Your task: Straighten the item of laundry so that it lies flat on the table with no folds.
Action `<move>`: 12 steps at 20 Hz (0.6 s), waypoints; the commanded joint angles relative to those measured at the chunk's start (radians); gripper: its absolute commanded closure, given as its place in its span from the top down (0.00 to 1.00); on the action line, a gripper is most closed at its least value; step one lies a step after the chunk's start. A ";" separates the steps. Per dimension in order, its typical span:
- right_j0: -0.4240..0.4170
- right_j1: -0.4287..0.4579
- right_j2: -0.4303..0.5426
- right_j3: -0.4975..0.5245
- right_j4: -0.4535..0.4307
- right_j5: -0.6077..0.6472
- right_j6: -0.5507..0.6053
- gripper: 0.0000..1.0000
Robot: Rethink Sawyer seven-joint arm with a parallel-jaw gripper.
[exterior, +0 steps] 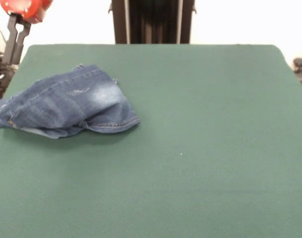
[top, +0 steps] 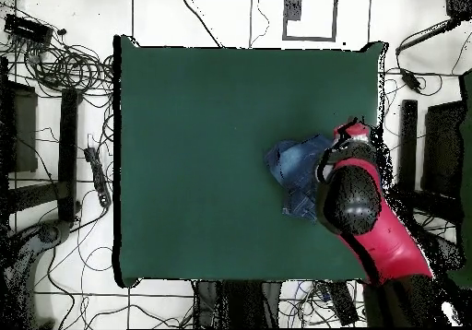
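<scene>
jeans: the jeans (exterior: 67, 101) are sitting bunched in a heap, just below and beside the pincer in the front view, with a leg hem curling out on the side away from it

pincer: the pincer (exterior: 16, 37) is hanging up off the cloth with its two dark fingers (exterior: 11, 35) looking slightly parted and nothing between them, so I'm reading it as released

arm: the arm (top: 364, 211) is covering one edge of the heap in the overhead view

worktop: the worktop (exterior: 200, 124) is lying bare well away from the pincer, so there's plenty of room to spread

guess: it's probably lining up a pinch on an edge to drag the folds out, nothing flattened yet
</scene>
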 commanded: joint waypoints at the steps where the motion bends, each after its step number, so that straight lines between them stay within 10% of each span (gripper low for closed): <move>1: 0.097 0.014 0.052 0.059 0.072 0.053 0.233 1.00; 12: 0.269 0.100 -0.146 0.014 0.212 0.175 0.145 1.00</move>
